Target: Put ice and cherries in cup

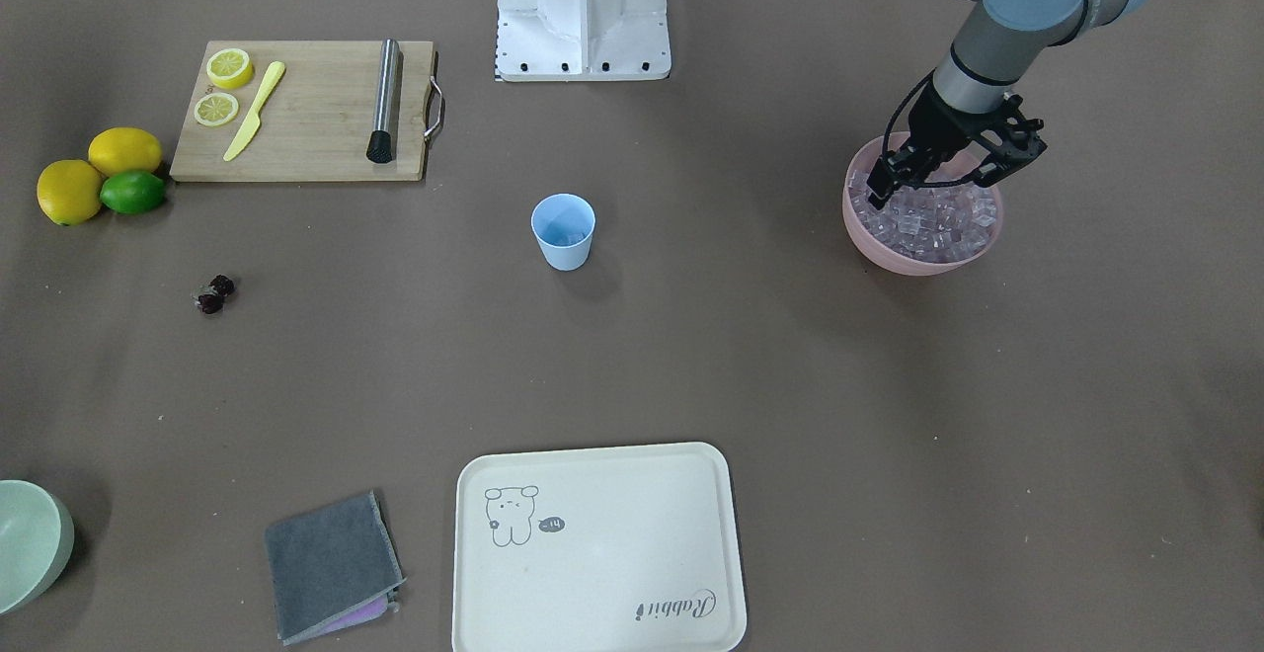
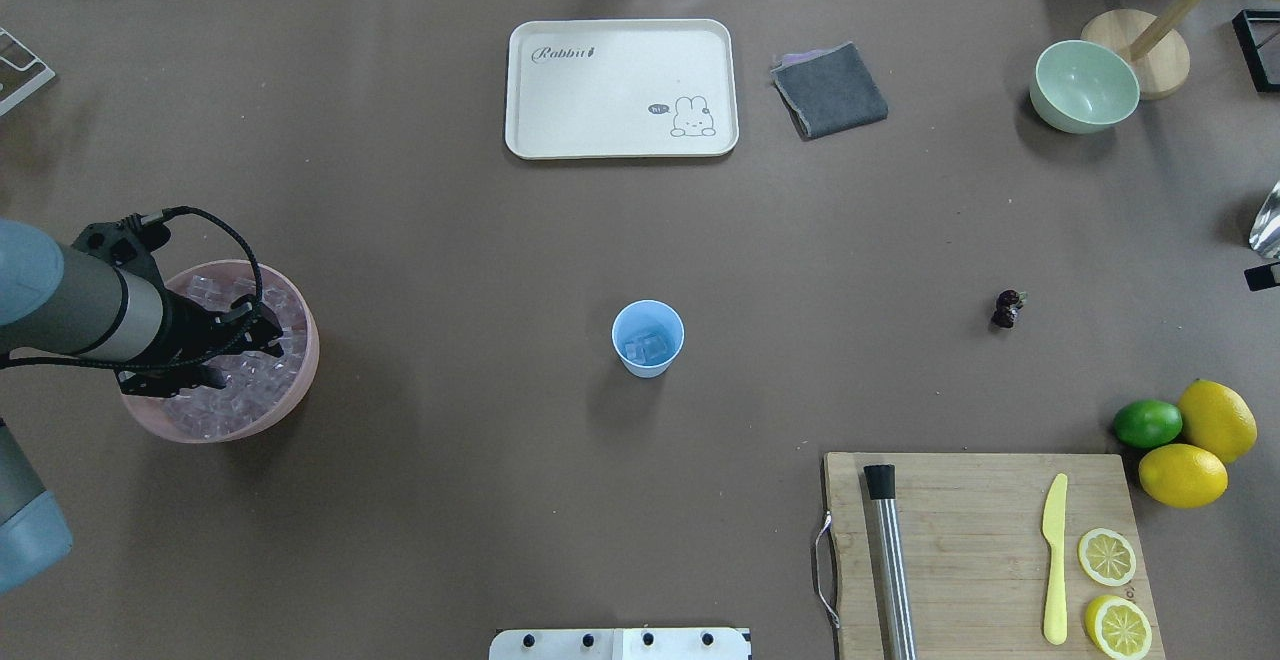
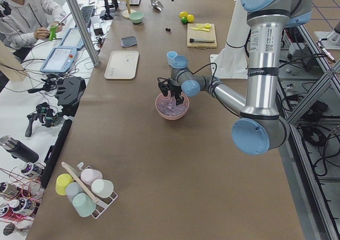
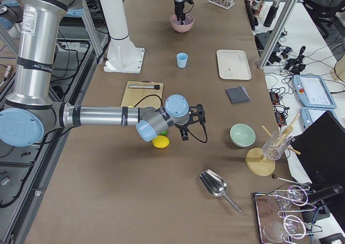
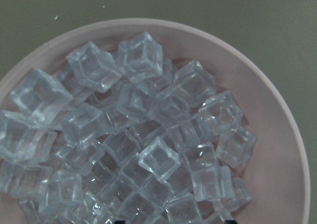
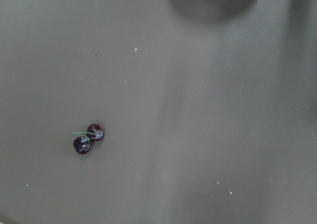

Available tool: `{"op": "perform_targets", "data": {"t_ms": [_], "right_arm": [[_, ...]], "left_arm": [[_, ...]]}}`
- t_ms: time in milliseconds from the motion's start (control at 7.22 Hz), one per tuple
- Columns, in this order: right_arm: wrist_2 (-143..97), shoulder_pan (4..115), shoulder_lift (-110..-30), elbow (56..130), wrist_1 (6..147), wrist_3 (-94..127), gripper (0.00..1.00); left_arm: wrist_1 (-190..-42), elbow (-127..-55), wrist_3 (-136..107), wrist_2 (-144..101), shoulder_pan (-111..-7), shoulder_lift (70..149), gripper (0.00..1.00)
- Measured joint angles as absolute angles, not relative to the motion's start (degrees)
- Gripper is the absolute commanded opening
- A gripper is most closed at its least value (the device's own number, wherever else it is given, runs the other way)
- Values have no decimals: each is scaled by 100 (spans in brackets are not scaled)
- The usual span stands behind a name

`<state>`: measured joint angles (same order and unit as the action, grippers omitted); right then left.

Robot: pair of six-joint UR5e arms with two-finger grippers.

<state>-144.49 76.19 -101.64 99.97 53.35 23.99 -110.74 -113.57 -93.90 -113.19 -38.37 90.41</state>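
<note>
Your left hand (image 1: 928,186) spread wide over ice (image 5: 148,135) in the pink bowl (image 1: 908,259), cup (image 2: 648,338) well apart, cherries (image 6: 87,139) on the counter (image 1: 691,356) below your right hand (image 4: 190,124), which is wide open.

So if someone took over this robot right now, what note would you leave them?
Left pincer: open, just above the ice in the pink bowl; I see nothing gripped.
Right pincer: above the table, with the cherries in its camera's view. It is wide open.
Cup: mid-table, some ice already inside.
Cherries: on the table, apart from the cup.
Left to do: more ice if wanted, then put the cherries in the cup.
</note>
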Motion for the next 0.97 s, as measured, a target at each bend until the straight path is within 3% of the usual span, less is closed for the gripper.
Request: {"op": "perform_targets", "data": {"t_ms": [969], "right_arm": [[-14447, 7620, -10212, 9994, 5335, 2397, 100]], "left_arm": [[-11058, -11294, -9662, -11195, -3657, 9100, 68]]}}
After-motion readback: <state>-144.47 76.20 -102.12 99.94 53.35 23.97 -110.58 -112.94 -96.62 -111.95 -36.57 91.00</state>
